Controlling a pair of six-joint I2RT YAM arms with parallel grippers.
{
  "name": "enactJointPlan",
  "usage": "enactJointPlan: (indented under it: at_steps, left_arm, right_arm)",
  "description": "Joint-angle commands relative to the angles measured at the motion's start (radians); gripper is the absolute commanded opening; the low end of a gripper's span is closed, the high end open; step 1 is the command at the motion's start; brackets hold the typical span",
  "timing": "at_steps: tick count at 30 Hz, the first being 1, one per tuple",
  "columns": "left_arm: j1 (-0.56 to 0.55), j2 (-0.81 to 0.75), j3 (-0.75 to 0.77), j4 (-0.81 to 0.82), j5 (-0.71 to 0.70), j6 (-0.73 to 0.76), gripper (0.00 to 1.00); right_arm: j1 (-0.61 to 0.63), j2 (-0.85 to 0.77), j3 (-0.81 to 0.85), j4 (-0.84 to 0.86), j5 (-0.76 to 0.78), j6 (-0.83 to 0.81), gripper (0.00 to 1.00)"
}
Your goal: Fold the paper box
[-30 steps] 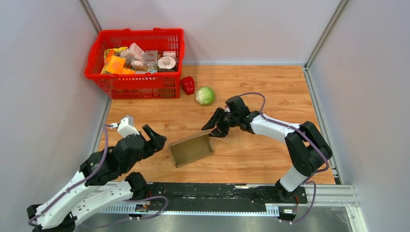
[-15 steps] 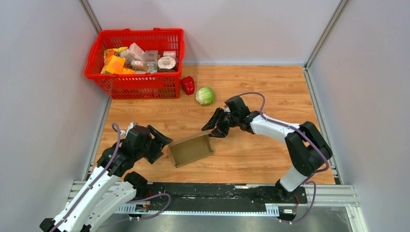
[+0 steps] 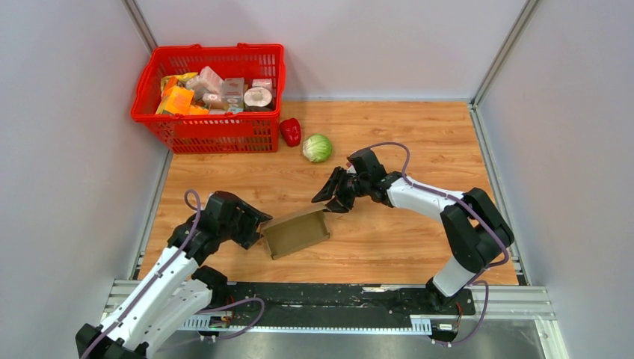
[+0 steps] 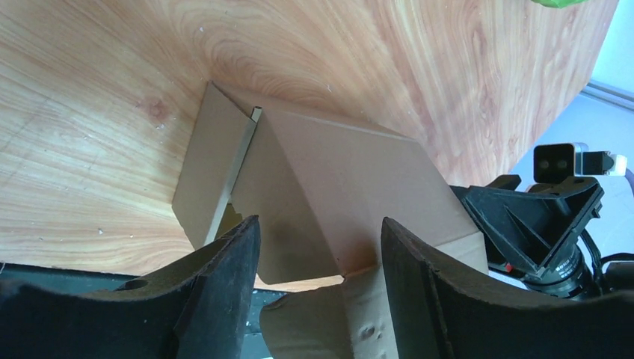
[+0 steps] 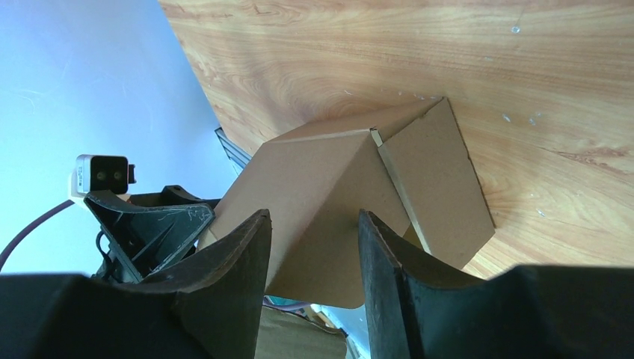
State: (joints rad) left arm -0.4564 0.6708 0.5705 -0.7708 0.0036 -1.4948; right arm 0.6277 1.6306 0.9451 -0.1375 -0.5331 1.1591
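Early stage: left gripper point(image 4: 320, 228) open, straddling the near-left end of the box point(image 3: 297, 232), which sits mid-table, open-topped, flaps unfolded; right gripper point(image 3: 331, 200) open at its far-right corner, so all folding remains.

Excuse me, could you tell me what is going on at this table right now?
Two robot arms are working on the paper box, which lies open side up on the wooden table. The left pincer is at its left end and the right pincer at its far right corner, each with jaws apart and cardboard between them. The box is not yet closed.
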Motion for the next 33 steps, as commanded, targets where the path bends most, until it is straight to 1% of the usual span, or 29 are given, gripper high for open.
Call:
enactJointPlan:
  at_steps: [1, 6, 9, 11, 12, 15, 17, 18, 22, 26, 30, 32, 33]
  left_arm:
    - [0.005, -0.026, -0.015, 0.064, 0.018, 0.017, 0.66]
    - [0.005, -0.051, -0.072, 0.084, 0.015, 0.071, 0.55]
    - [0.005, -0.06, -0.113, 0.112, 0.016, 0.091, 0.5]
    - [0.005, -0.068, -0.13, 0.123, 0.018, 0.096, 0.5]
    - [0.005, -0.071, -0.136, 0.131, 0.013, 0.102, 0.47]
    - [0.005, -0.076, -0.127, 0.131, -0.001, 0.142, 0.46]
    - [0.005, -0.071, -0.126, 0.145, -0.034, 0.157, 0.45]
    - [0.005, -0.066, -0.121, 0.157, -0.039, 0.172, 0.45]
    - [0.005, -0.008, -0.112, 0.212, -0.042, 0.218, 0.41]
    - [0.005, 0.067, -0.09, 0.261, -0.031, 0.283, 0.37]
    - [0.005, 0.148, -0.067, 0.329, -0.024, 0.349, 0.34]
    - [0.005, 0.197, -0.046, 0.335, -0.03, 0.384, 0.32]
    - [0.005, 0.214, -0.012, 0.321, -0.037, 0.434, 0.31]
  right_arm:
    - [0.007, -0.034, 0.03, -0.017, 0.001, -0.048, 0.49]
    - [0.017, -0.051, 0.032, -0.091, 0.041, -0.128, 0.48]
    - [0.02, -0.063, 0.029, -0.099, 0.051, -0.142, 0.47]
    - [0.026, -0.069, 0.032, -0.103, 0.053, -0.148, 0.46]
    - [0.027, -0.071, 0.034, -0.103, 0.053, -0.148, 0.46]
    - [0.03, -0.074, 0.031, -0.099, 0.056, -0.144, 0.45]
    - [0.03, -0.072, 0.027, -0.088, 0.059, -0.137, 0.44]
    - [0.032, -0.068, 0.023, -0.085, 0.061, -0.136, 0.42]
    - [0.036, -0.071, 0.011, -0.079, 0.08, -0.141, 0.41]
    - [0.036, -0.087, 0.004, -0.111, 0.108, -0.176, 0.41]
    - [0.036, -0.098, 0.014, -0.154, 0.146, -0.254, 0.43]
    - [0.036, -0.11, 0.014, -0.174, 0.176, -0.295, 0.44]
    - [0.036, -0.118, 0.012, -0.178, 0.189, -0.311, 0.45]
